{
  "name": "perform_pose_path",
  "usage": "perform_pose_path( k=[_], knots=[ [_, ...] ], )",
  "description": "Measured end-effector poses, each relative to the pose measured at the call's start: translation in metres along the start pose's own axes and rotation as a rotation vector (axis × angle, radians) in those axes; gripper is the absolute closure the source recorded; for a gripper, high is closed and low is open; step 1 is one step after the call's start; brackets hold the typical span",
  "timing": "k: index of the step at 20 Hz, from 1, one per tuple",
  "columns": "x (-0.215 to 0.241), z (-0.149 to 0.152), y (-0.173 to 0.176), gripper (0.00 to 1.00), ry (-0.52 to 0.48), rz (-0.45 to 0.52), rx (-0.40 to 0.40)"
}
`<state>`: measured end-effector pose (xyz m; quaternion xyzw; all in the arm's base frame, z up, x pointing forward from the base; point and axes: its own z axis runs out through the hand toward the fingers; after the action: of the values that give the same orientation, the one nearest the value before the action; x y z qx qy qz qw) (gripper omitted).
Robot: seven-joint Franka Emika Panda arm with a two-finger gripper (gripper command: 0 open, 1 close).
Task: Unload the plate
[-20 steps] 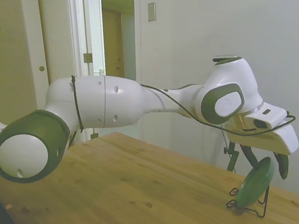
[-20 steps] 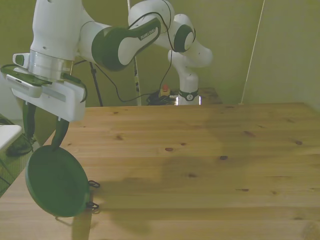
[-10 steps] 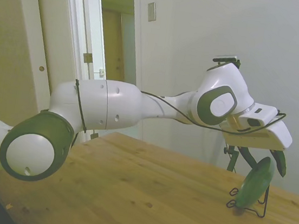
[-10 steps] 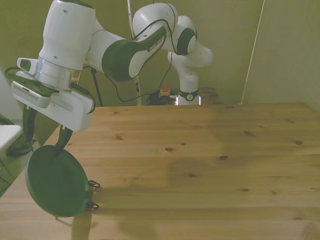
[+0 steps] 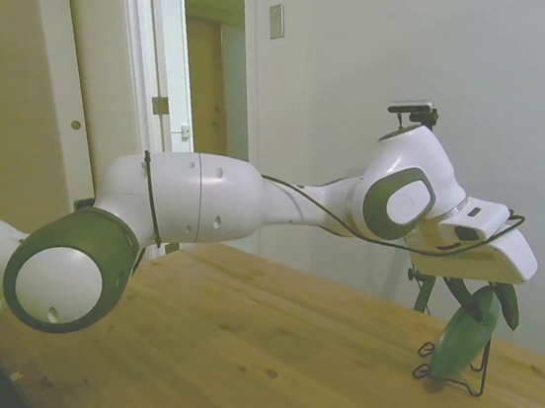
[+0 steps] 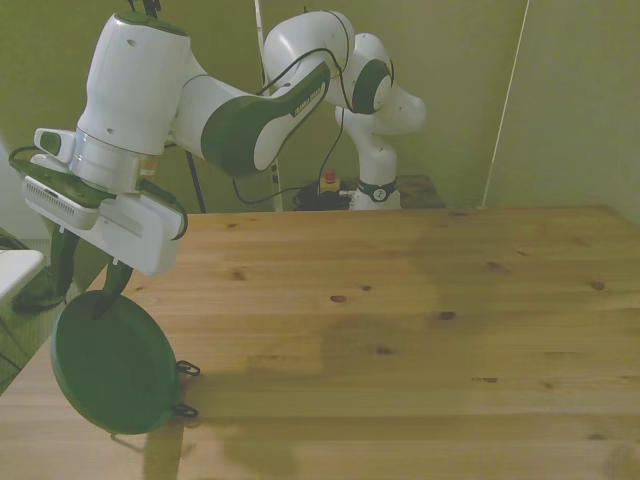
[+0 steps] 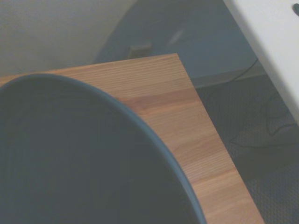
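The dark-green plate [image 6: 112, 364] stands on edge in a thin black wire stand [image 6: 184, 389], at the table corner on the front view's left. The side view shows the plate [image 5: 456, 344] leaning upright in the stand [image 5: 475, 384] at the far right. My gripper [image 6: 88, 288] is open and hangs over the plate's top rim, with one dark finger on each side of it [image 5: 484, 304]. Whether a finger touches the rim is unclear. The plate [image 7: 70, 154] fills the lower left of the wrist view, with the table corner [image 7: 187, 121] behind it.
The wooden table [image 6: 400, 300] stretches wide toward the front view's right. The plate sits close to the table's edges, with floor beyond the corner [image 7: 261, 140]. A white object [image 6: 15, 266] sits off the table at the front view's left edge.
The gripper has come down and tilted a little, so its fingers now straddle the plate's top rim. The plate and stand have not moved.
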<state>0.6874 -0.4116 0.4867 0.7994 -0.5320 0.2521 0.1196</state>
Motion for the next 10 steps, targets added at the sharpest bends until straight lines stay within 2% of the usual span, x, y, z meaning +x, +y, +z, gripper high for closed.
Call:
perform_pose_path(
  k=[10],
  knots=[
    [-0.0012,0.0043,-0.001,1.0,0.015,-0.002,0.012]
  ],
)
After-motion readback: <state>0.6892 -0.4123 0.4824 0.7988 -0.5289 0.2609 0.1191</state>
